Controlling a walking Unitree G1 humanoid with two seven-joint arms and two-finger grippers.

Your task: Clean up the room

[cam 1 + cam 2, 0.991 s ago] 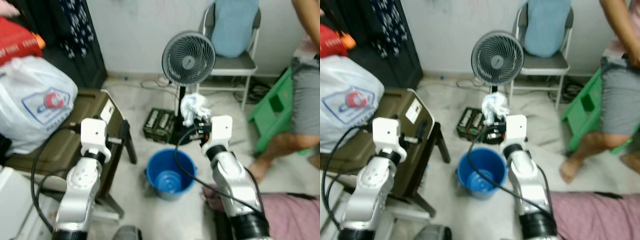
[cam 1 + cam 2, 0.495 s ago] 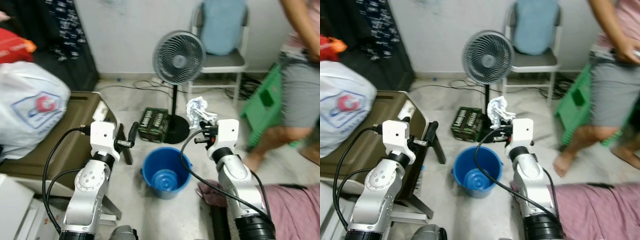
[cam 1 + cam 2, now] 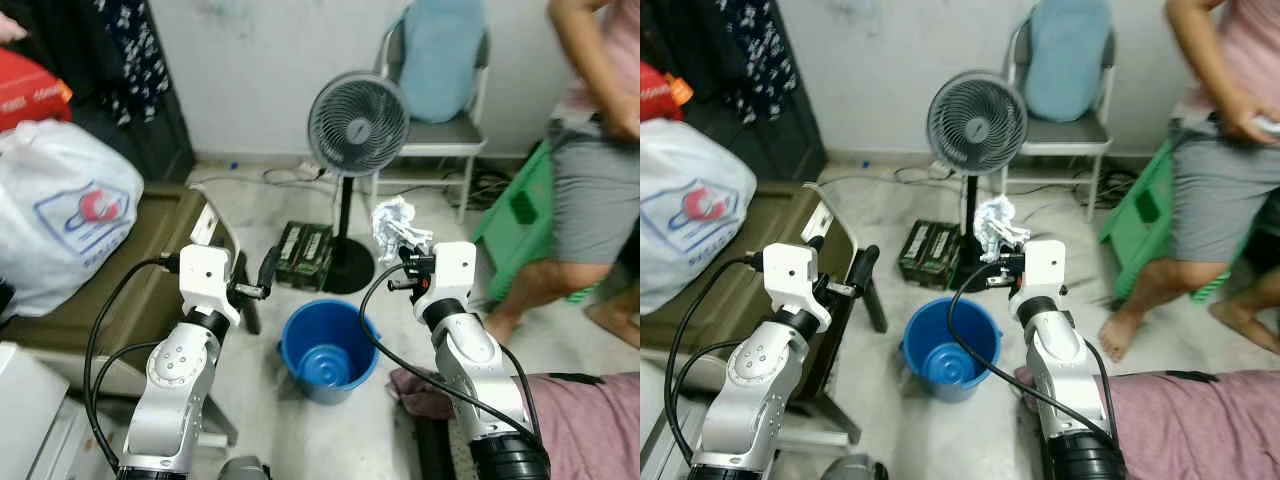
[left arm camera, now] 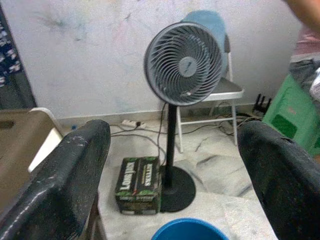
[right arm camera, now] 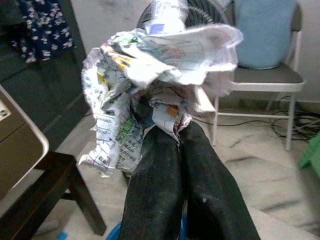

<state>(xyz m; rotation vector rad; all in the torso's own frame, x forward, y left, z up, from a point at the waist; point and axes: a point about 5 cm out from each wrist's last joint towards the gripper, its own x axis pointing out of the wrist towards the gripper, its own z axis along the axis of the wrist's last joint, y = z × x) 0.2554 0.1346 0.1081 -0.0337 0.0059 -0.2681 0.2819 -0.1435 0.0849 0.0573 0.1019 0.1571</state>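
My right gripper (image 3: pixel 402 242) is shut on a crumpled ball of printed newspaper (image 3: pixel 396 222), which bulges over the fingertips (image 5: pixel 150 60). It holds the paper in the air, just beyond the far right rim of a blue bucket (image 3: pixel 346 313) that stands on the pale floor between my arms. The bucket looks empty. At the bucket's left, my left gripper (image 3: pixel 266 272) is raised and open, with nothing between its wide-apart fingers (image 4: pixel 80 165).
Behind the bucket stand a grey pedestal fan (image 3: pixel 358 125) and a green-black carton (image 3: pixel 305 250). A folding chair (image 3: pixel 445 130) is by the wall. A person (image 3: pixel 595 170) and a green stool (image 3: pixel 522 215) are right. An olive table (image 3: pixel 120 290) with a white bag (image 3: pixel 60 210) is left.
The camera has swung and steadied, so the whole scene has shifted. The person on the right has moved. Both arms have moved a little, and the right gripper still holds the paper.
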